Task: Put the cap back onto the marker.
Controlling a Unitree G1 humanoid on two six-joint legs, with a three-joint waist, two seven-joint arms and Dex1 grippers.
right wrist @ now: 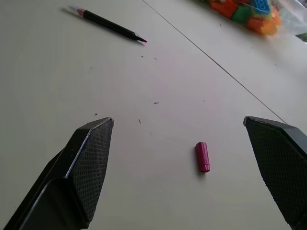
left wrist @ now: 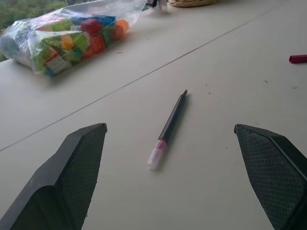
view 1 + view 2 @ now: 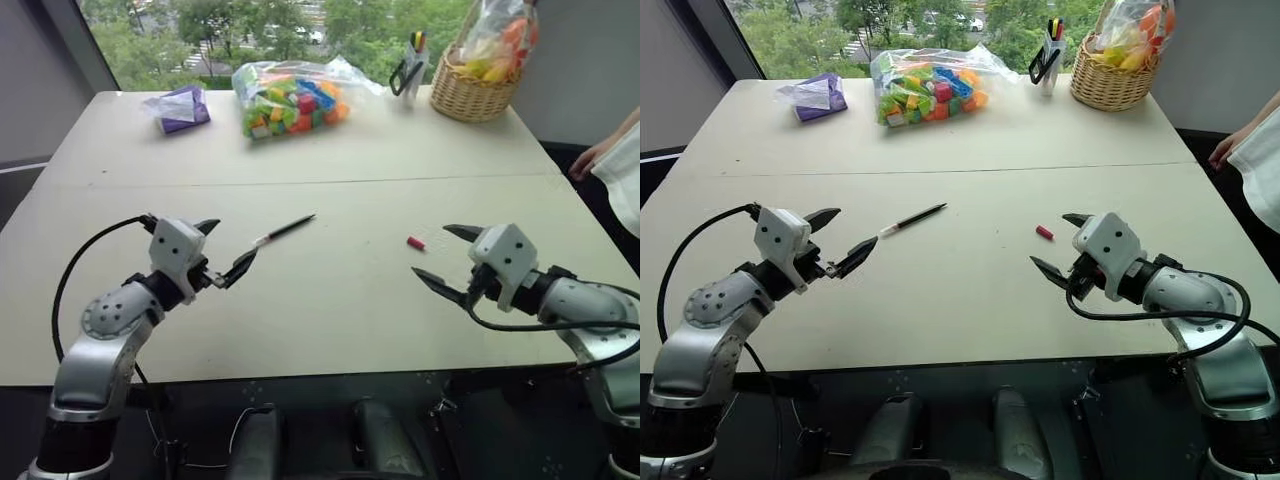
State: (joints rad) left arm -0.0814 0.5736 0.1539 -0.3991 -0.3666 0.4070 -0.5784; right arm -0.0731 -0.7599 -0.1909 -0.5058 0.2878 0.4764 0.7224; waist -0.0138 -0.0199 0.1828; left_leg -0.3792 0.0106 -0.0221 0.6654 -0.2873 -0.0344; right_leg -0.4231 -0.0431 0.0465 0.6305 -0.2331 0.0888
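Right now the marker (image 3: pixel 284 231) lies slanted mid-bench, whitish end just beside the wide-open, empty left hand (image 3: pixel 223 250), while the tiny cap (image 3: pixel 416 242) rests well apart toward the right edge, just beside the wide-open, empty right hand (image 3: pixel 447 256).

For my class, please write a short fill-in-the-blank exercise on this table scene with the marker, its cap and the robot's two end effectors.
1. The cap lying on the table is ____ in colour.
2. The marker lies nearest the ____ end effector.
3. Both the left one and the right end effector are ____, holding nothing.
4. The toy blocks sit inside a clear plastic ____.

Missing words: red; left; open; bag
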